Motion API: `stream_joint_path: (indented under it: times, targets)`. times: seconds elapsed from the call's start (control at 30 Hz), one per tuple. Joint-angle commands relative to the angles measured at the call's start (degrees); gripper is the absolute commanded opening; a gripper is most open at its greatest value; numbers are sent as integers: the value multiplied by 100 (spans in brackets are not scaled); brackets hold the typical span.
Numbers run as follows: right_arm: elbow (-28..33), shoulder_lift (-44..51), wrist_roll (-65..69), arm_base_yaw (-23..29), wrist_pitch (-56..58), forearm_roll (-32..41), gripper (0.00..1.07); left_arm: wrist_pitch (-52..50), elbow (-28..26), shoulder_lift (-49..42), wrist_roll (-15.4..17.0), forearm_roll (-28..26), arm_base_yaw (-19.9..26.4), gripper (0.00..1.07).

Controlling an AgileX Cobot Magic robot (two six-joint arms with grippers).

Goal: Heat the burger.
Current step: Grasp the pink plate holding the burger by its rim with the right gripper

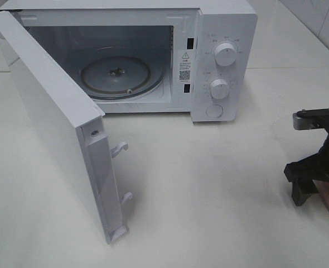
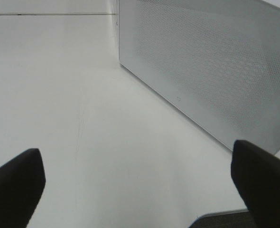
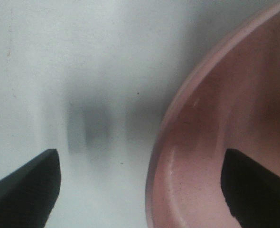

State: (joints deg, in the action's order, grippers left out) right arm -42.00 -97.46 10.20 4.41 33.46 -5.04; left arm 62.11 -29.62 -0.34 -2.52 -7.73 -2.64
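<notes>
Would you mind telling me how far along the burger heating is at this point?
Done: the microwave door stands wide open, and the turntable inside is bare. In hand: the open right pincer straddles the rim of the pink plate; the left pincer is open over the table beside the door. Left: no burger shows in any view, so loading it, shutting the door and starting the heat all remain.

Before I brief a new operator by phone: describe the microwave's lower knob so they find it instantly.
Find the white microwave with its door swung open. On the control panel right of the cavity, two round white knobs stand stacked; the lower knob sits between the upper knob and a flat round button.
</notes>
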Motion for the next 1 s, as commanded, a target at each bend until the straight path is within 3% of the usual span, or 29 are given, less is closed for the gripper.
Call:
stream_joint_path:
  times: [0.03,0.3,0.57,0.6,0.63,0.67,0.7,0.73,0.77,0.8,0.83,0.87,0.9,1.0]
  targets:
    - [17,-115,-6,-46,-74,17,86,-80,11,-29,6,-46,11,100]
    - [17,-195,-52,-46,-223,17,82,-80,11,-29,6,-46,11,100]
    - [17,-195,-52,-46,-246,17,64,-80,11,-29,6,-46,11,100]
    - [17,-195,-23,-46,-235,17,57,-80,11,-29,6,-46,11,100]
    - [17,-195,-23,-46,-235,17,57,-80,11,-29,6,-46,11,100]
    - [17,-195,52,-46,-229,0,49,-80,11,-29,6,-46,11,100]
    - [17,-195,52,-46,-229,0,49,-80,11,-29,6,-46,11,100]
    - [17,-195,138,-46,-229,-34,36,-80,11,-29,6,-46,11,100]
    - [17,-195,172,-46,-229,-34,29,-80,11,-29,6,-46,11,100]
    - [17,-195,172,-46,-229,-34,29,-80,11,-29,6,-46,11,100]
    - [17,-195,229,-46,-229,-40,16,-80,11,-29,6,-46,11,100]
    - [17,-195,229,-46,-229,-40,16,-80,11,-29,6,-46,11,100]
    - [17,-195,178,-46,-218,-46,4,-80,11,-29,6,-46,11,100]
    - [17,-195,126,-46,-206,-46,0,-80,11,-29,6,-46,11,100]
